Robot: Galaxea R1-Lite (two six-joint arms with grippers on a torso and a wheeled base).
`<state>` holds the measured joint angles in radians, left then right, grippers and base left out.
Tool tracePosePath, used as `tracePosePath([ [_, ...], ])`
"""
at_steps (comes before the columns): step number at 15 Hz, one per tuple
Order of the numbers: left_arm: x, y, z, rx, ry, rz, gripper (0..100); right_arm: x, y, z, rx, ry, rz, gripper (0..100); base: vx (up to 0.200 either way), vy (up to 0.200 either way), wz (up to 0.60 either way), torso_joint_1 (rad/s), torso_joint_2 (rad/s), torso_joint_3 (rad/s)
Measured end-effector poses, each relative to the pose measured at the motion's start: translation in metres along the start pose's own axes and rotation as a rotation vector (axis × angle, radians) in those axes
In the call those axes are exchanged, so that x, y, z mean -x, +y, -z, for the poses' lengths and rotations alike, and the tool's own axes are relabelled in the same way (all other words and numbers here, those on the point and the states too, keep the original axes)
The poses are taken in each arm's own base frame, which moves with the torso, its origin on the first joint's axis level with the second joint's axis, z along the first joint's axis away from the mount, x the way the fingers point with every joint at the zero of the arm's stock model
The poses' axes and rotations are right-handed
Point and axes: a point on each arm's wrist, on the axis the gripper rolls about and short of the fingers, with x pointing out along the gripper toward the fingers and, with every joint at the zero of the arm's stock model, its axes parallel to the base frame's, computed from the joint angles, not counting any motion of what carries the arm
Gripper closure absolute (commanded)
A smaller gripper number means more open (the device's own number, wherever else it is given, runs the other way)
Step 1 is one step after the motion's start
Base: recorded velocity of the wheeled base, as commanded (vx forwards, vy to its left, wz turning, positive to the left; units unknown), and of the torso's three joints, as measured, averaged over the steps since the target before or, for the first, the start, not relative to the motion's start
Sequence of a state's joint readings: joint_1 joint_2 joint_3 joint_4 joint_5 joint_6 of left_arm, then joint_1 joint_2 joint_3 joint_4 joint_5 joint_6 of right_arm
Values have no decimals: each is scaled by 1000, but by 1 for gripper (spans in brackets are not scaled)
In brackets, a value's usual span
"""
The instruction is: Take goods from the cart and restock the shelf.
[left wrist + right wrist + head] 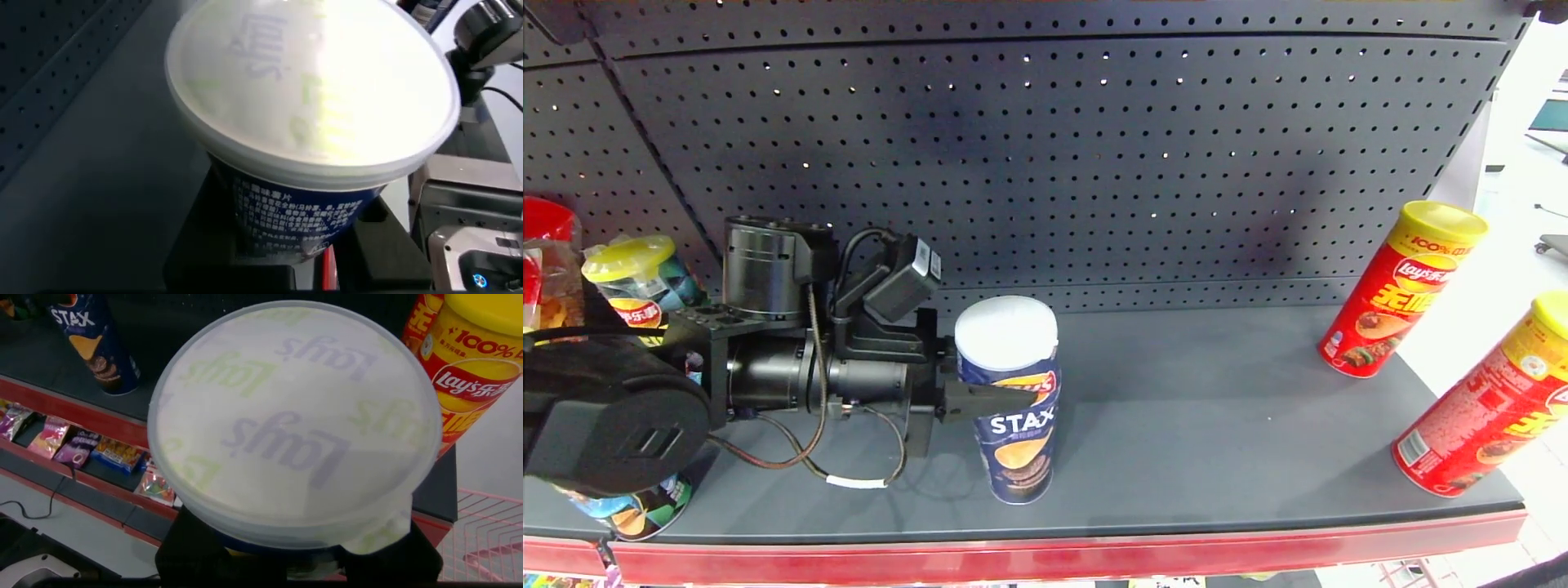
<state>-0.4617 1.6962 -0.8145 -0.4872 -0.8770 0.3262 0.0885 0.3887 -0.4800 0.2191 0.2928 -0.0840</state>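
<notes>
Head view: left tool [990, 400] is clamped across the mid-wall of the blue can [1015, 425]. The can is upright on the shelf [1217, 425], left of centre and well apart from two red cans [1401, 290] at the right end. I cannot tell whether its base bears fully on the deck. Judgement: a light card tube, stiff lengthwise, but the walls would dent under a hard squeeze. Its glossy skin may slip, and it is tall and narrow, so it tips easily. Hold at mid-height, never by the lid.

Left wrist view: the white lid blocks most of the can. A band of blue wall shows beneath it, and the finger contact is hidden.

Right wrist view: right tool [290, 562] appears clamped on a second can [294, 425], held out in front of the shelf edge. The lid covers its wall and the fingers. Part of the pink wire cart [490, 535] shows, its contents cut off.
</notes>
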Motion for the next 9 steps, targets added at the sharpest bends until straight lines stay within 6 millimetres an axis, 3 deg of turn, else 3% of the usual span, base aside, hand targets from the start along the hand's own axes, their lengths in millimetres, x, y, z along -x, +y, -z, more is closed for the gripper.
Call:
tracePosePath([
  [9, 5, -10, 9, 5, -10, 86, 100, -1, 0, 1, -2, 6, 1, 100, 0, 0, 0, 0, 0, 0],
])
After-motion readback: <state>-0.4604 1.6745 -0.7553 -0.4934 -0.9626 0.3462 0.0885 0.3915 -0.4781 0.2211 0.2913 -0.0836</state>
